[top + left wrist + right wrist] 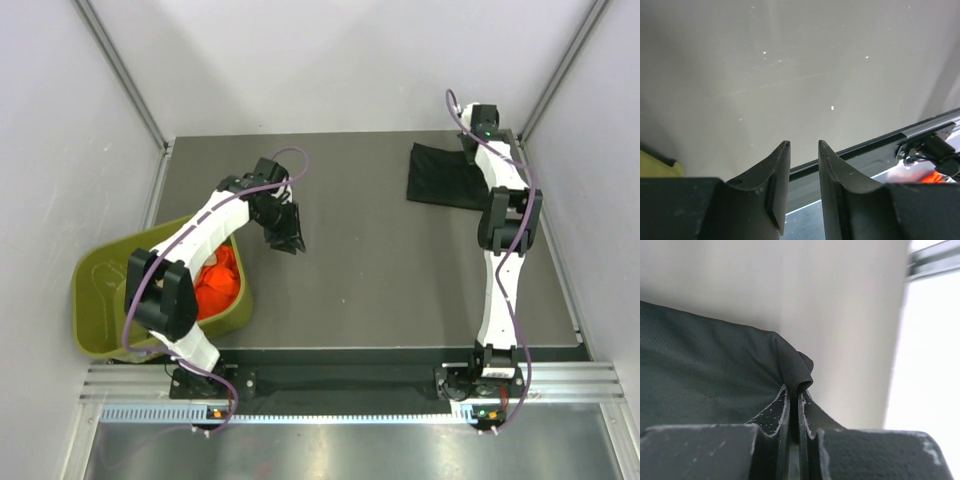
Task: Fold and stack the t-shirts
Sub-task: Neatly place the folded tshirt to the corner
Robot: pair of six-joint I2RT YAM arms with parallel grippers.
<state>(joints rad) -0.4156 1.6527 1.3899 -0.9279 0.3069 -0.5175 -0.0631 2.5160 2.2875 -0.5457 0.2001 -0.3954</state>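
Black cloth sits pinched in your right pincer (794,390). Its two fingers (772,412) are pressed almost together on a rolled fold at the edge of the black shirt (440,175). From the right wrist you see that fold curling over the tips, while the rest of the fabric spreads away to the left.

From above, you find this shirt lying as a flat dark rectangle at the far right of the worktop (380,280). Your right arm is stretched out over its right-hand edge, close to the side wall.

Your left pincer (804,145) stands apart with nothing in the gap. Past it you see mostly bare grey worktop and, beyond that, the metal rail at the near edge. From above it hangs over the left half of the worktop, angled towards the middle and well apart from the black shirt.

At the left, the olive-green tub (105,290) straddles the worktop's left edge. The orange-red shirt (218,280) lies crumpled inside it, against the tub's right wall. Your left arm passes over the tub, and its upper link hides part of that shirt from the top view.
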